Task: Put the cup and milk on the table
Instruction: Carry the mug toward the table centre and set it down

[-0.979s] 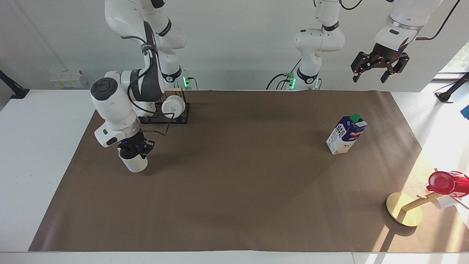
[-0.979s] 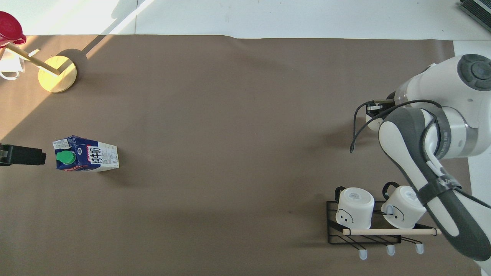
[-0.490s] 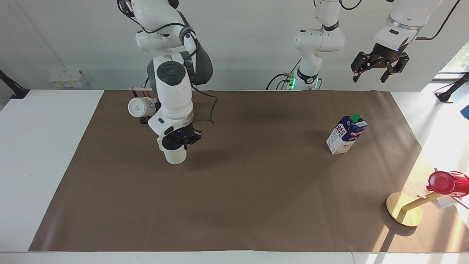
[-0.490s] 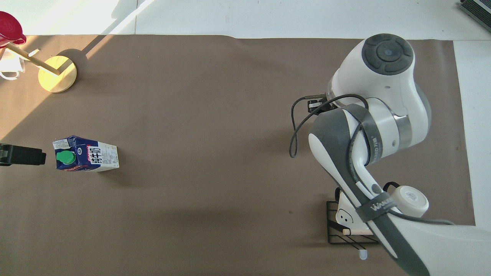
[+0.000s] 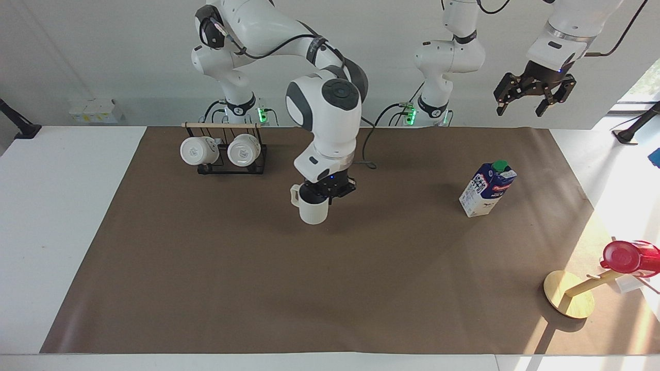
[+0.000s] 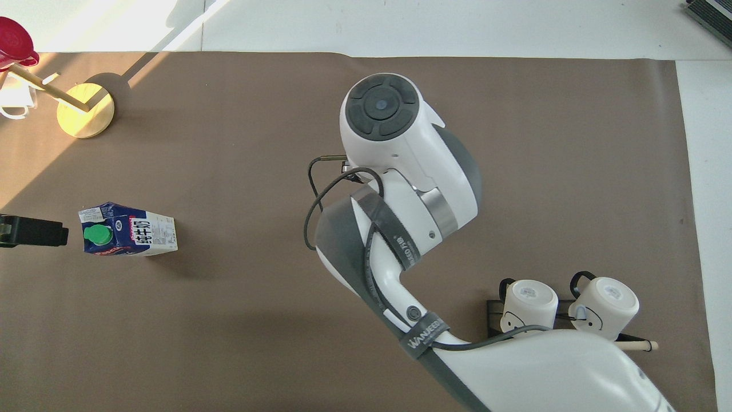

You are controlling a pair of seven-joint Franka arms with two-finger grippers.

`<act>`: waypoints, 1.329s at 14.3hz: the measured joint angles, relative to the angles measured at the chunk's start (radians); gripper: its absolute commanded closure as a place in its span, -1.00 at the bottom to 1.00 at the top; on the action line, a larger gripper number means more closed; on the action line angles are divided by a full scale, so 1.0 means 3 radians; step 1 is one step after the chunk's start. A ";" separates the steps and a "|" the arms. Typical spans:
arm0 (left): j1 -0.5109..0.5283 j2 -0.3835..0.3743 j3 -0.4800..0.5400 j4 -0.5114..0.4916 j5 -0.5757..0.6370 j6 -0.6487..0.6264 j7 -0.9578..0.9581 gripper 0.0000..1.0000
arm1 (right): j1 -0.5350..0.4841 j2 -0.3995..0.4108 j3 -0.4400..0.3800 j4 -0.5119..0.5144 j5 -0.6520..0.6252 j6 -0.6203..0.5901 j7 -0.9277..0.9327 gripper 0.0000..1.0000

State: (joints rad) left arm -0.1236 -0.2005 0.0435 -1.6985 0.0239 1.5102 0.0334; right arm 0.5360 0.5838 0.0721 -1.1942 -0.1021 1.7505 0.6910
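Note:
The off-white ribbed cup hangs upright in my right gripper, which is shut on its rim, low over the middle of the brown mat on the white table. I cannot tell if its base touches the mat. In the overhead view the right arm hides the cup. The blue-and-white milk carton with a green cap stands on the mat toward the left arm's end; it also shows in the overhead view. My left gripper is open and empty, raised high beside the carton.
A black rack with two glossy white mugs stands near the right arm's base. A tilted wooden stand with a red cup sits at the mat's corner farthest from the robots, at the left arm's end.
My right arm has carried the cup from the right arm's end of the mat toward the middle, uncovering the mug rack. The left arm and the carton have not moved.

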 measured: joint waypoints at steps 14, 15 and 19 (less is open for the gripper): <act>0.0000 0.0000 0.0000 0.0000 0.0000 0.0000 0.0000 -1.00 | 0.0438 0.0516 0.0174 0.0336 0.0162 0.0063 0.0609 1.00; 0.0000 0.0000 0.0000 0.0000 0.0000 0.0000 0.0000 -1.00 | 0.0418 0.0518 0.0174 0.0283 0.0168 0.0115 0.0609 1.00; 0.0000 0.0000 0.0000 0.0000 0.0000 0.0000 0.0000 -1.00 | 0.0405 0.0519 0.0177 0.0108 0.0177 0.0281 0.0609 0.06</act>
State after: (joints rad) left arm -0.1236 -0.2005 0.0436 -1.6985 0.0239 1.5102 0.0334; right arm 0.6575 0.7395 0.1251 -1.1620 -0.0491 1.8347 0.8736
